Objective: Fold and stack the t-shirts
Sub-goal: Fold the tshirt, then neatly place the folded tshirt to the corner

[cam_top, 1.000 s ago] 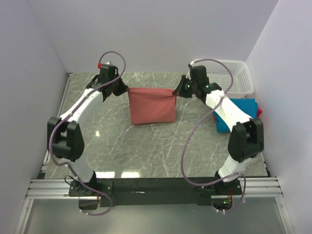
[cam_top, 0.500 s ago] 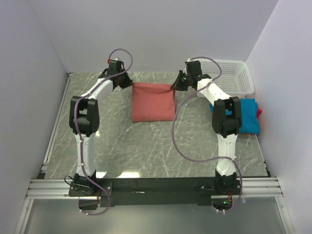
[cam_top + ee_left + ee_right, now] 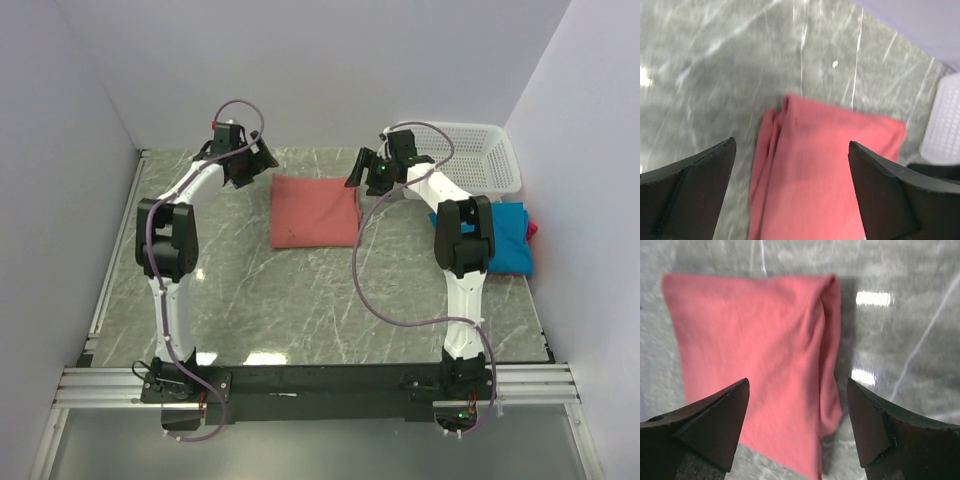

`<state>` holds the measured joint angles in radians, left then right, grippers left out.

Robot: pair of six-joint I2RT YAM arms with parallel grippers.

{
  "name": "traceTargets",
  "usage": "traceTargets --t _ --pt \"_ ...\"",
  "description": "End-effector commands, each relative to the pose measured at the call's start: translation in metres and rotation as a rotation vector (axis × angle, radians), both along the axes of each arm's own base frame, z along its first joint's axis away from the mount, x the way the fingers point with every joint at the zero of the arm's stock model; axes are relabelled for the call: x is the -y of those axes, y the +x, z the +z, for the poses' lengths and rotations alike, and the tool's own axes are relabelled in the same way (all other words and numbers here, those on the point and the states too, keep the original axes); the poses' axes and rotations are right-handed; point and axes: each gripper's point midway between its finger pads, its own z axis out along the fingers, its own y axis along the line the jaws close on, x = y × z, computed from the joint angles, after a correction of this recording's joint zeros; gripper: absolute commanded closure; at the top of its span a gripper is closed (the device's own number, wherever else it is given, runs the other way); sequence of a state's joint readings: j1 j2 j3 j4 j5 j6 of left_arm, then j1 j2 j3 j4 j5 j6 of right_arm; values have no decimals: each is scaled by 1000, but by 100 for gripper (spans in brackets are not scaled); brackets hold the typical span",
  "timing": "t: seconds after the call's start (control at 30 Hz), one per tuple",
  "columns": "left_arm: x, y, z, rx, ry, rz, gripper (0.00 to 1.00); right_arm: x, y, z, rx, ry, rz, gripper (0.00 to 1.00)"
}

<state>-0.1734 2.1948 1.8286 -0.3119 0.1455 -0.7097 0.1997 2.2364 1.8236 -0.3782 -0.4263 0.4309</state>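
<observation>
Lying flat on the grey-green marbled tabletop (image 3: 250, 290), the large plain salmon-red cloth t-shirt (image 3: 314, 210) was folded into a compact rectangle. It sat toward the far middle of the table, between the ends of the two arms.

The left gripper (image 3: 792, 145) hung over the shirt's far-left corner with its black fingers (image 3: 690, 195) spread wide and nothing between them. Left wrist view showed the cloth below the gap, with stacked fold layers running along one side.

The right gripper (image 3: 798, 382) hung over the far-right corner, jaws likewise spread apart and holding nothing. Its dark fingers (image 3: 875, 430) framed the shirt from above. Right wrist view showed a thicker rolled fold along one edge, and a loose corner at the bottom. From the top view, neither gripper seemed to touch the cloth, but the contact could not be told for sure.

A white mesh plastic basket (image 3: 480, 155) stood in the far right corner, just beside the right arm's wrist. A teal-blue cloth t-shirt (image 3: 512, 245) lay on the near side of the basket at the right table edge, partly hidden by the right arm. A sliver of magenta cloth (image 3: 532, 229) peeked out at the teal shirt's right side, by the wall. The salmon-red shirt was well apart from the teal one.
</observation>
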Motion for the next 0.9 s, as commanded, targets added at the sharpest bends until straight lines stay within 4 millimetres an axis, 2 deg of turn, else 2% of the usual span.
traceTargets --t 0.0,0.17,0.2,0.23,0.27,0.3,0.33,0.4,0.43,0.53,0.6,0.63,0.73,0.77,0.8,0.83,0.87 --pt "-1 -18 51 93 -1 -14 1 -2 -13 18 58 -82 46 15" --pt "-13 -62 46 56 3 20 1 -3 -16 -6 9 -188 34 16" --pt "-13 -67 58 86 -9 17 0 -3 -16 -18 -17 -204 32 16" --pt "-15 -78 47 57 -6 19 0 -4 -17 -22 -30 -215 34 16" --pt "-17 -83 45 51 -2 28 1 -7 -17 -23 -42 -231 35 17" --pt "-19 -88 52 62 1 34 1 -9 -19 -27 -53 -240 42 17" --pt "-23 -97 42 30 12 48 1 -12 -20 -34 -65 -248 50 18" --pt "-28 -106 41 25 13 79 1 -20 -25 -39 -72 -267 63 21" --pt "-29 -114 30 3 9 80 1 -25 -26 -42 -77 -273 72 22" --pt "-28 -130 19 -35 -11 83 1 -30 -33 -51 -99 -337 78 27" --pt "-31 -136 22 -29 -11 97 1 -32 -41 -58 -123 -378 76 33" --pt "-33 -141 16 -44 -5 105 1 -33 -44 -61 -130 -388 80 37" --pt "-43 -149 16 -49 33 138 0 -39 -56 -68 -139 -455 93 55" --pt "-45 -153 16 -53 36 140 1 -41 -59 -70 -145 -461 97 67" --pt "-47 -157 19 -45 37 145 1 -44 -62 -69 -144 -457 102 72" --pt "-46 -159 20 -42 33 145 1 -50 -66 -71 -139 -458 114 85" --pt "-47 -161 22 -35 30 145 1 -51 -68 -71 -140 -461 115 90"
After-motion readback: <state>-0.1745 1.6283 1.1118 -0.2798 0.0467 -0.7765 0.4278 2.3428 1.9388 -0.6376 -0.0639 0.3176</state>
